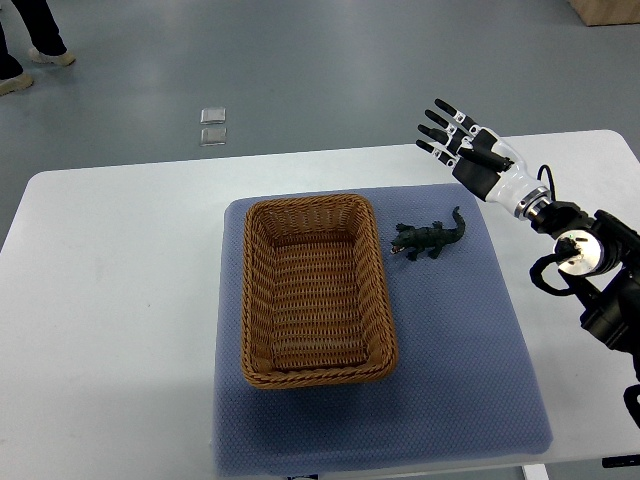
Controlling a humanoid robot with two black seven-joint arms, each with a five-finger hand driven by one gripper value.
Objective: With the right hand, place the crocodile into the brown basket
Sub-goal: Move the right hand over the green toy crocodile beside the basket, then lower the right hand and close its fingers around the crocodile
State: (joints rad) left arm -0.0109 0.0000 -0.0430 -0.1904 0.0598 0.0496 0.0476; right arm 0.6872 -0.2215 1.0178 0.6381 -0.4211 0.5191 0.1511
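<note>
Right robot hand (462,140) spread above table, crocodile (430,237) beside basket (258,300)

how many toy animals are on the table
1. A dark green crocodile lies on the blue mat, just right of the brown basket, which looks empty. The right hand is open above it.

White table (110,300) under blue mat (460,370)
</note>
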